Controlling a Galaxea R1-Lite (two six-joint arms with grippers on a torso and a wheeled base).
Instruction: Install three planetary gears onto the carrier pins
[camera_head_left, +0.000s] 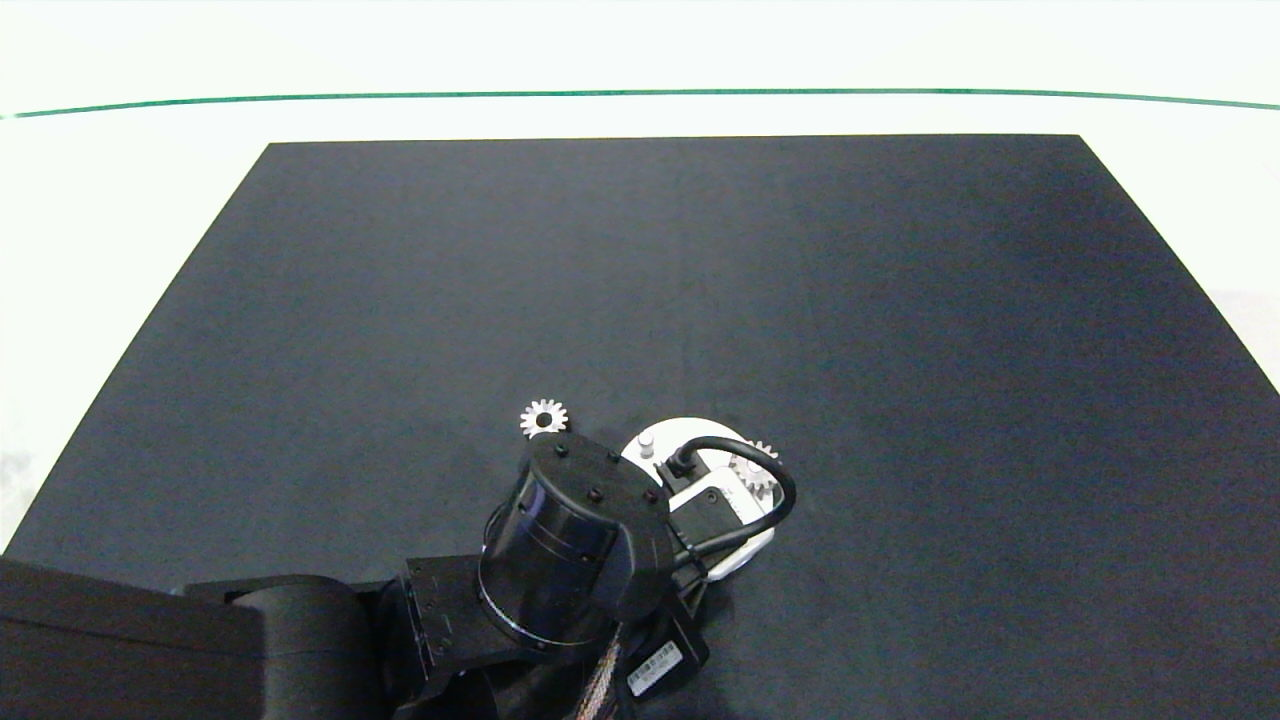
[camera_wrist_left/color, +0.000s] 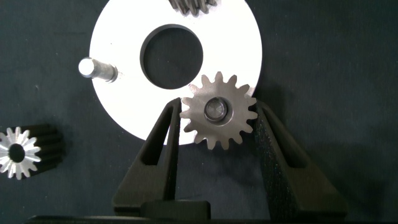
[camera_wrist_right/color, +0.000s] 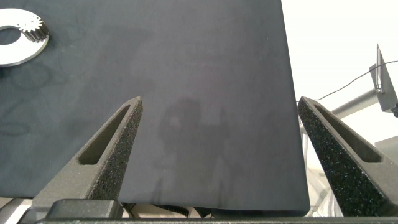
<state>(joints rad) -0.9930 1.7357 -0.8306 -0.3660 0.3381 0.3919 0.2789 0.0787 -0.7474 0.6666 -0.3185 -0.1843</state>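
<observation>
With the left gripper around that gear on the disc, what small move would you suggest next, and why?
Probably open the left gripper and lift away: the gear already appears seated, its pin showing through the hole. One pin is bare, and a loose gear lies on the mat.

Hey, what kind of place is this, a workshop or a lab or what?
Likely a robot test bench in a lab. A plain black mat covers a white table, bare except for small metal gears and a white carrier disc the left gripper works over.

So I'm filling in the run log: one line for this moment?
left hand: around gear on pin | second gear on white disc | one pin bare | third gear on mat | right hand: open, idle
</observation>
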